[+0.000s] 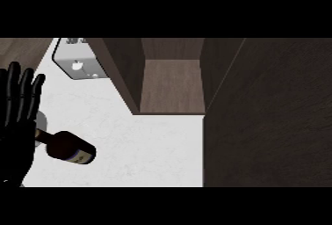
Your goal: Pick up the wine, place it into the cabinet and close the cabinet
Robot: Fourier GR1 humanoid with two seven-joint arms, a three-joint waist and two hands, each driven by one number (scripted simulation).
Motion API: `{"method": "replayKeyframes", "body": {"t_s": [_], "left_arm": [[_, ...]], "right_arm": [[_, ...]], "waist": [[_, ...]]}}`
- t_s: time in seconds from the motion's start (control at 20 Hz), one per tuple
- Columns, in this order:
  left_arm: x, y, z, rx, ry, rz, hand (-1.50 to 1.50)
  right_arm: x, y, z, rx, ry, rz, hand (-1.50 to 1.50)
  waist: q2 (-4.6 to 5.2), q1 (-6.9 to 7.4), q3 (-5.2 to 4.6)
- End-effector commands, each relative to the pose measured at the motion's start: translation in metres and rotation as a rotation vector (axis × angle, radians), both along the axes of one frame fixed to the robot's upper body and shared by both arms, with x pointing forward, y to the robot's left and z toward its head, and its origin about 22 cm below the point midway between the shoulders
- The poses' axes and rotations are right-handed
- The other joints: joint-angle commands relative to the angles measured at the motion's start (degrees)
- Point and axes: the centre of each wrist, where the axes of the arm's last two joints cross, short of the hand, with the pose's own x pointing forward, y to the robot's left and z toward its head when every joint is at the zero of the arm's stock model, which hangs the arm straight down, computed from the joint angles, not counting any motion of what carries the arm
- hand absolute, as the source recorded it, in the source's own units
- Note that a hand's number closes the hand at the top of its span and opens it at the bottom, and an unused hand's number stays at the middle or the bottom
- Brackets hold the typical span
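Note:
The dark wine bottle (70, 148) is on the white counter (142, 149) at the lower left. Its neck points left toward my left hand (16, 118) and its labelled body points right. That hand shows along the left edge, open with straight fingers pointing up, and it overlaps the tip of the bottle's neck. The fingers are not curled round the bottle. The cabinet (172, 83) stands open at the top middle, and its wooden inside shelf is bare. Its dark door (272, 114) is swung out and fills the right side. My right hand is out of sight.
A metal object stands on the counter at the upper left, beside the cabinet's left wall (120, 74). White counter lies between the bottle and the cabinet opening.

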Motion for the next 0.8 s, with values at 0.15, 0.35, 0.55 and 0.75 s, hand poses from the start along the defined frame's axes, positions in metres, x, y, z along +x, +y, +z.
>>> {"method": "replayKeyframes", "body": {"t_s": [0.15,0.35,0.55,0.75], "left_arm": [[0.004,0.034,0.007,-0.026,0.026,-0.380,-1.50],[-0.002,0.024,-0.037,-0.199,0.343,-0.569,-1.50],[-0.015,0.054,-0.001,-0.224,0.393,-0.649,-1.50],[-0.025,0.095,0.035,-0.235,0.413,-0.667,-1.50]], "right_arm": [[-0.010,-0.003,0.002,-0.032,0.016,0.007,-1.50],[-0.023,0.017,-0.015,0.056,0.196,0.251,-1.50],[-0.052,0.021,-0.005,0.051,0.253,0.313,-1.50],[-0.078,0.014,0.018,0.082,0.236,0.323,-1.50]], "waist": [[0.03,-0.20,0.05],[0.19,-0.62,0.10],[-0.64,-0.13,0.21],[-0.41,0.01,0.22]]}}
